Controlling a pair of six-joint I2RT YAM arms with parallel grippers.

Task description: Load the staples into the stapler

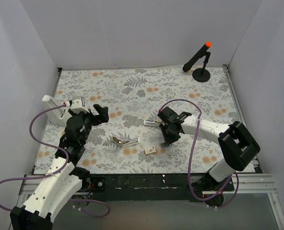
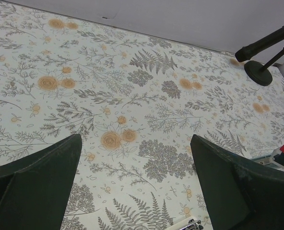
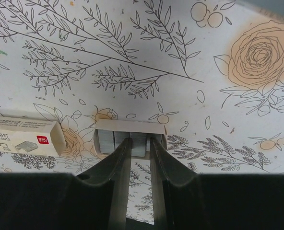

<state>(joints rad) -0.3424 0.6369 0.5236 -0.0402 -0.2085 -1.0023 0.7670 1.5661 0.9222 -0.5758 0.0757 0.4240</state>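
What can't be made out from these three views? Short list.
Right wrist: the right gripper straddles the staples; its fingers hide whether a row is pinched.
Left wrist: the stapler is cut off by the bottom edge; only a sliver shows.
Top external: the stapler's magazine is too small to tell if loaded; the staples are lost under the right gripper.

Seeing open stapler (image 1: 125,141) on floral bench (image 1: 147,91), front centre, with beige box (image 1: 149,150) just right of it. Seeing right jaws pointed down at bench beside box, anything between them hidden. Reading left jaws as spread wide, hovering left of stapler, well apart. Also spotting black mic stand (image 1: 201,62), orange tip, far right corner.
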